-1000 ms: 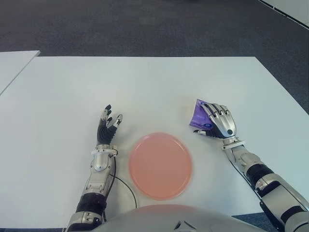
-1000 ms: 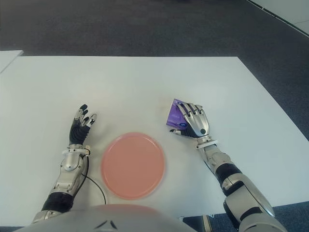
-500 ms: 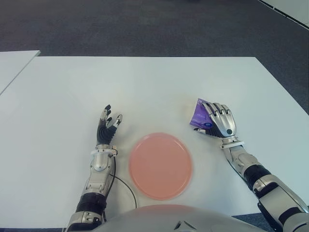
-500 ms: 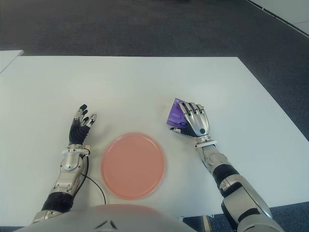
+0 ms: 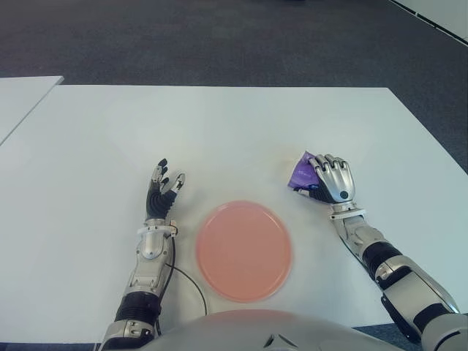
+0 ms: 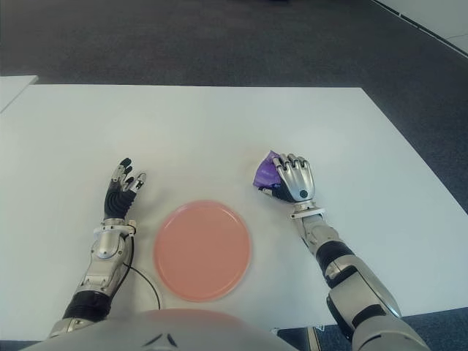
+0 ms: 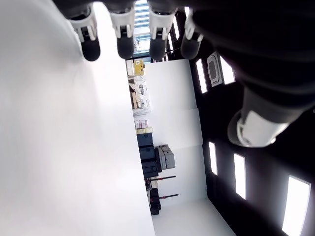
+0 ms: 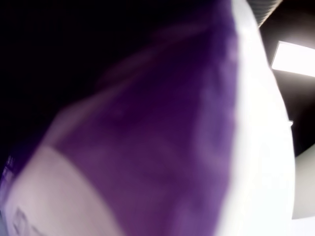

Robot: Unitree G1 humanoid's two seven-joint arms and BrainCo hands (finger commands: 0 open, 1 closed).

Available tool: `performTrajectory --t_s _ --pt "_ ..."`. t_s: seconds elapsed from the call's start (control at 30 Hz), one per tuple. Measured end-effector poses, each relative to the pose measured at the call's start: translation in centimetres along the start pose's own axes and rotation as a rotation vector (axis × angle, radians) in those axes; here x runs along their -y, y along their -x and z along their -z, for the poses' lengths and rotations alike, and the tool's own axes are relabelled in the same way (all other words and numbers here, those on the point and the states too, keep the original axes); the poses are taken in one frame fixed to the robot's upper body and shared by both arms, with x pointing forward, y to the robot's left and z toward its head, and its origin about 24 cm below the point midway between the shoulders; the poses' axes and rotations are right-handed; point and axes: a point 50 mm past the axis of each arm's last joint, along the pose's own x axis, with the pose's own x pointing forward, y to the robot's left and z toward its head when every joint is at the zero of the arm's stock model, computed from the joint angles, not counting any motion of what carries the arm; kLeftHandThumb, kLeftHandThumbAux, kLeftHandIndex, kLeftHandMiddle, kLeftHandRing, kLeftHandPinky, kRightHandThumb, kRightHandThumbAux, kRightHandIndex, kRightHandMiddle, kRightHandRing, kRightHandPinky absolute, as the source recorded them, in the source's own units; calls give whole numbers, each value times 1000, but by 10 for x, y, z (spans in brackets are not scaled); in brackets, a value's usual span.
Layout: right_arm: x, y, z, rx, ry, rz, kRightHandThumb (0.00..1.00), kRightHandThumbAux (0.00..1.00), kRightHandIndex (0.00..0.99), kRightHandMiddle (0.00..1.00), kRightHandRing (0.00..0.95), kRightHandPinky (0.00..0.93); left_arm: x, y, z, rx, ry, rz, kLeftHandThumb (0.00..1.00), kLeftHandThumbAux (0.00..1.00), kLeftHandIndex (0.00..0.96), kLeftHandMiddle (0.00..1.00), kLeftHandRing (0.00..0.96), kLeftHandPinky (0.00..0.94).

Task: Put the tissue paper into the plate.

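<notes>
A purple tissue pack (image 5: 299, 174) lies on the white table (image 5: 234, 131), to the right of and slightly beyond the pink plate (image 5: 243, 250). My right hand (image 5: 329, 180) is curled over the pack, its fingers wrapped around it; only the pack's left edge shows in the eye views. In the right wrist view the purple pack (image 8: 162, 147) fills the picture, pressed close against the palm. My left hand (image 5: 162, 191) shows left of the plate with fingers spread, holding nothing. The plate holds nothing.
A second white table's corner (image 5: 22, 95) shows at the far left. Dark carpet (image 5: 219, 36) lies beyond the table's far edge. A thin black cable (image 5: 186, 281) runs by my left forearm near the front edge.
My right hand's fingers have curled tighter around the purple pack, covering more of it, and the wrist has shifted slightly away from me. The left hand and plate have not moved.
</notes>
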Motion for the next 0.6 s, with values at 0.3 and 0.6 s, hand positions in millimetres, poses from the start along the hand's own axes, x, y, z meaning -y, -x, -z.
performTrajectory --t_s 0.3,0.6 --pt "2 -3 -4 7 -46 20 743 709 439 866 852 831 0 0 -1 3 1 0 54 558 0 0 0 0" --pt "3 -3 -6 6 -103 27 744 709 439 874 860 840 0 0 -1 3 3 -1 56 558 0 0 0 0"
